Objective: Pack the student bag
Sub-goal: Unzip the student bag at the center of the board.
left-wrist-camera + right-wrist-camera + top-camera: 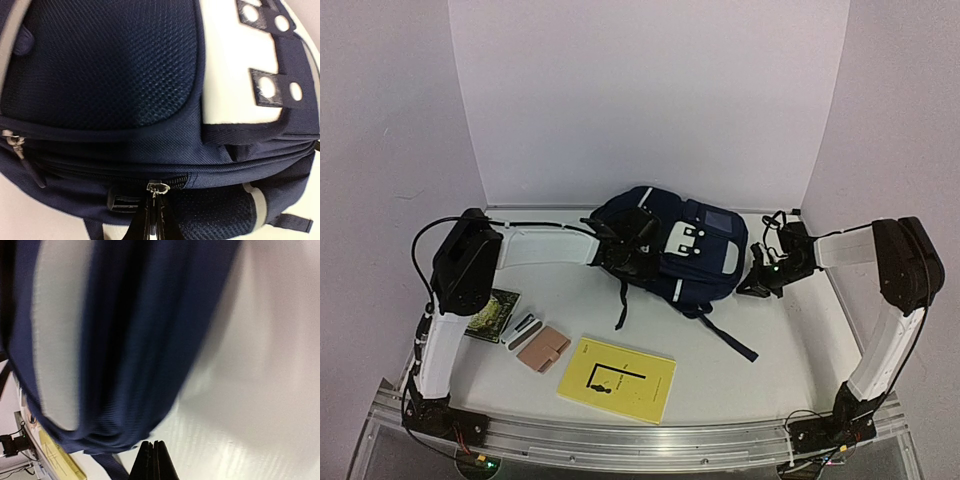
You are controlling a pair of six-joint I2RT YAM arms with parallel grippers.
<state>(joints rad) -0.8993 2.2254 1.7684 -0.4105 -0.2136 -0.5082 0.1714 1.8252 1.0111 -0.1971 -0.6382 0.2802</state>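
The student bag (pixel 675 250), dark navy with a white panel, lies at the middle back of the table. My left gripper (pixel 630 262) is at the bag's left side. In the left wrist view the bag (pixel 115 75) fills the frame, and my left gripper (pixel 155 207) is shut on the main zip's pull (pixel 159 188). My right gripper (pixel 760 280) is just right of the bag. In the right wrist view it (pixel 154 445) is shut and empty over the white table, a little short of the blurred bag (pixel 135 340).
A yellow book (pixel 617 378) lies at the front centre and also shows in the right wrist view (pixel 55 457). A tan wallet (pixel 542 349), grey pens (pixel 523 330) and a green-black booklet (pixel 492 313) lie front left. Black straps (pixel 725 335) trail from the bag.
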